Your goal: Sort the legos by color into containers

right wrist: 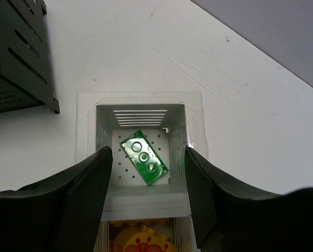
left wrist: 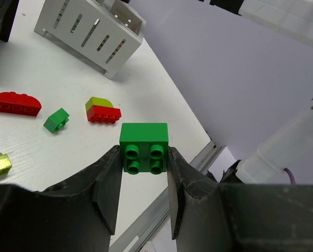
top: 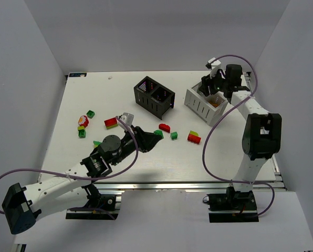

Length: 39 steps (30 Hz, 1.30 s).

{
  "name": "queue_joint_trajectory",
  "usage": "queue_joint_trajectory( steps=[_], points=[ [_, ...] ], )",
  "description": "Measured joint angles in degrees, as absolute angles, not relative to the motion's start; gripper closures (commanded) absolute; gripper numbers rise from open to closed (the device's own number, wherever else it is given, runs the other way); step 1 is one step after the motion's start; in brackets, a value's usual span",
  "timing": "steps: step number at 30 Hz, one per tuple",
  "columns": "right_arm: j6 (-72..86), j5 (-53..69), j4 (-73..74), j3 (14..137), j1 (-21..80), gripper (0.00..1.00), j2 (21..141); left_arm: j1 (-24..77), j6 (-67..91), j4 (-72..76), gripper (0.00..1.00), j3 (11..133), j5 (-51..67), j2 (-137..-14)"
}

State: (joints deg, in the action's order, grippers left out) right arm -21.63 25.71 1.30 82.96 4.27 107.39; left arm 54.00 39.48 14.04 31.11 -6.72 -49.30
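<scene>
My left gripper (left wrist: 144, 155) is shut on a green four-stud brick (left wrist: 144, 147), held above the table's front part (top: 157, 134). My right gripper (right wrist: 147, 153) hangs open over the white container (top: 206, 105), with nothing between its fingers. Below it, a green brick (right wrist: 143, 157) lies underside up in the far compartment, and yellow-orange pieces (right wrist: 141, 239) fill the near one. The black container (top: 154, 96) stands to its left. Loose legos lie on the table: a red dome (top: 164, 127), a small green one (top: 174, 135) and a yellow-green on red stack (top: 194, 137).
More bricks lie at the left: a red-and-green stack (top: 111, 122), green ones (top: 90, 113) (top: 82, 133) and a red-yellow round piece (top: 83, 121). The table's metal front rail (top: 188, 185) runs near the arm bases. White walls enclose three sides.
</scene>
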Motion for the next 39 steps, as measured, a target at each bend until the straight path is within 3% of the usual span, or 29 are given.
queue_joint_trajectory(
  steps=[1, 2, 3, 10, 12, 15, 16, 19, 30, 39],
  points=[
    [-21.63, 26.11, 1.61, 83.02, 4.08, 0.32, 107.15, 54.00, 39.48, 13.98, 0.91, 31.11, -6.72, -49.43],
    [-21.80, 26.81, 2.24, 83.02, 3.77, 0.16, 106.63, 54.00, 39.48, 13.85, 0.91, 31.11, -6.72, -49.47],
    [-22.15, 27.46, 3.09, 83.02, 3.55, 0.11, 105.91, 54.00, 39.48, 13.74, 0.91, 31.11, -6.72, -49.52],
    [-25.43, 31.55, 3.31, 76.29, 2.83, 0.12, 91.57, 53.98, 39.48, 13.78, 0.91, 31.11, -6.70, -50.35],
    [-26.79, 34.35, 4.12, 74.85, 2.57, 0.17, 87.90, 53.98, 39.48, 13.80, 0.91, 31.16, -6.68, -51.16],
    [-29.71, 39.86, 6.33, 72.60, 2.35, 0.36, 83.07, 53.89, 39.44, 13.47, 0.90, 31.86, -6.63, -53.01],
    [-30.39, 41.36, 6.96, 71.50, 2.26, 0.49, 81.58, 53.80, 39.38, 13.19, 0.90, 32.53, -6.55, -53.89],
    [-30.89, 44.84, 9.04, 67.53, 2.20, 0.69, 77.43, 53.34, 38.63, 12.19, 0.90, 35.90, -5.72, -57.21],
    [-28.18, 48.27, 14.33, 57.95, -0.03, 0.99, 66.52, 47.35, 36.38, 10.59, 0.89, 56.69, 5.15, -78.30],
    [-27.46, 48.29, 18.31, 57.58, -3.44, 1.00, 65.10, 44.36, 34.72, 8.73, 0.89, 74.24, 13.47, -95.37]
  ],
)
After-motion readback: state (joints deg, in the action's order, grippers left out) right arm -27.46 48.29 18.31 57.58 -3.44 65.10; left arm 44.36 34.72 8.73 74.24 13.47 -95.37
